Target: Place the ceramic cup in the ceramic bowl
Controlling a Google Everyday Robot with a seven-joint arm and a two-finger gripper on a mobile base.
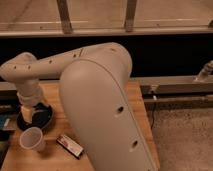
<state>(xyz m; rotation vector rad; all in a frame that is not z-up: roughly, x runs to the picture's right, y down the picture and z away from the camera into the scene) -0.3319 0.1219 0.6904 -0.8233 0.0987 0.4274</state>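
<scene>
Camera view: shows the gripper at the left end of the wooden bench, hanging well above the black ceramic bowl. Cannot tell whether open wide or narrow. Shows the white ceramic cup upright on the bench, nearer the camera than the gripper, just beside the bowl, not inside. Shows also a small flat packet near the cup.

The gripper, over the bowl, covers much of it. The arm hides most of the worktop. The left edge cuts off a blue thing.
</scene>
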